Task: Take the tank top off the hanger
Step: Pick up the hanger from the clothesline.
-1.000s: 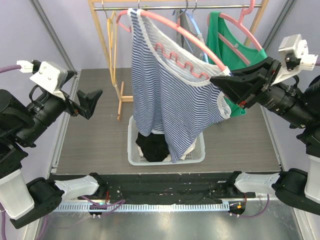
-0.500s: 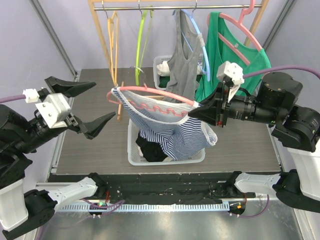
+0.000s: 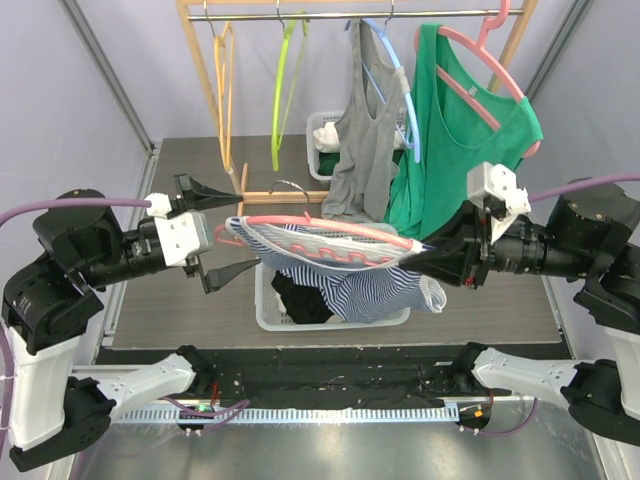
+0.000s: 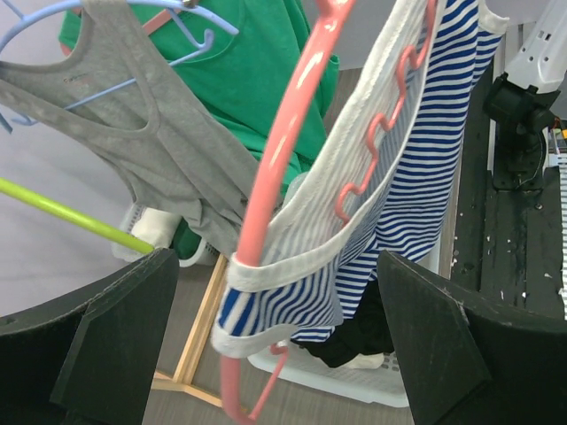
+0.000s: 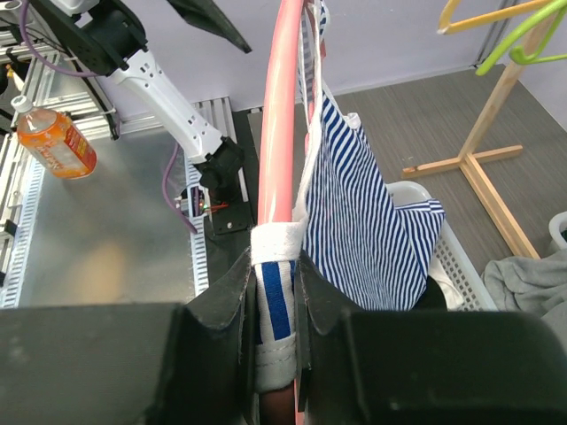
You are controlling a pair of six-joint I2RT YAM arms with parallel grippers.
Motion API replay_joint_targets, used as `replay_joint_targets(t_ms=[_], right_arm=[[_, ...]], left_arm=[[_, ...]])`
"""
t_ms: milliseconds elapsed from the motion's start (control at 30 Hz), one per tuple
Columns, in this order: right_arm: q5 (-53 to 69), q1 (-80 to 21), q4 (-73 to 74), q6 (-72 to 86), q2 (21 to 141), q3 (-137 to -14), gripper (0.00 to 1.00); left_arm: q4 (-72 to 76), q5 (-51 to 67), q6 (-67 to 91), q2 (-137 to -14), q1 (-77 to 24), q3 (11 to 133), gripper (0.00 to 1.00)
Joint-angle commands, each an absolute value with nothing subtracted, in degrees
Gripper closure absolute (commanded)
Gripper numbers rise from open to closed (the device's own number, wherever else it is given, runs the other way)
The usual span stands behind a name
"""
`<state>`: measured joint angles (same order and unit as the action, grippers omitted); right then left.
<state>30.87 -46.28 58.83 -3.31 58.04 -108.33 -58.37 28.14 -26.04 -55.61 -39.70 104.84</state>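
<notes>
The tank top [image 3: 345, 270] has thin blue and white stripes and a plain white band along its edges. It is still on the pink hanger [image 3: 330, 222], which is tipped over almost flat in the air. The top is stretched along the hanger, and the rest of it hangs down in a loose bunch. It hangs right over a white basket [image 3: 395, 312] that has black clothes [image 3: 300, 295] in it.

The right gripper [image 3: 425, 262] is pinching one end of the pink hanger, with the white band of the top squeezed in between its fingers too. The left gripper [image 3: 245, 228] is at the other end. Its two black fingers are spread wide, one on each side of the hanger, and they do not seem to touch it.

Behind all this is a wooden rack [image 3: 215, 75]. A gray top [image 3: 355, 165] and a green top [image 3: 465, 130] hang on it.
</notes>
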Motion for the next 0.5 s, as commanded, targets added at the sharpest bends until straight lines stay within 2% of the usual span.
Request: replay_joint_targets(t_ms=[0, 167, 233, 467], right_arm=[[32.7, -46.14, 54.41, -4.31, 55.9, -106.35, 0.99], [33.22, -46.14, 54.41, -4.92, 56.16, -105.29, 0.99], [33.4, -46.23, 54.32, -5.45, 56.69, -105.64, 0.99], [32.43, -46.23, 54.41, -6.85, 57.13, -106.52, 0.99]], left_arm=[[-55.46, 29.62, -26.72, -55.63, -39.46, 104.85, 0.04], [-56.16, 31.81, -25.75, -57.56, -39.46, 105.47, 0.1], [-57.73, 33.92, -25.75, -58.53, -39.46, 105.73, 0.16], [-79.52, 42.45, -30.58, -71.09, -39.46, 121.28, 0.36]])
